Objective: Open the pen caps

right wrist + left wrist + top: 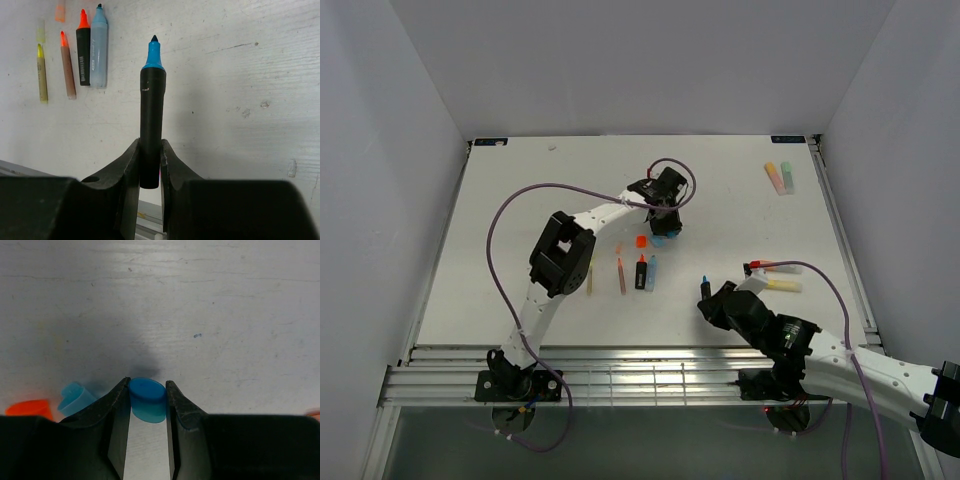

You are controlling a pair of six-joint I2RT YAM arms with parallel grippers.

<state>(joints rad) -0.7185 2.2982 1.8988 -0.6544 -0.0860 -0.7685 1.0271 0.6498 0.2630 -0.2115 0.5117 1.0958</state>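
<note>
**Blue cap pinched on the left, uncapped pen gripped on the right**

A scuffed white table (520, 200) sits inside plain grey walls (410, 90). At centre frame in the overhead view, four uncapped pens (621, 275) lie in a row. Just above them is an orange cap (641, 241). Beside it the left tool (663, 232) is partly closed. Its wrist view alone shows the fingers pressed on both sides of a blue cap (147, 399), with a paler blue cap (75, 396) at lower left. Right of centre, the right tool (705, 290) is nearly closed around a black pen (151, 125), blue tip bare. Pastel pens (779, 177) lie at upper right.
</note>
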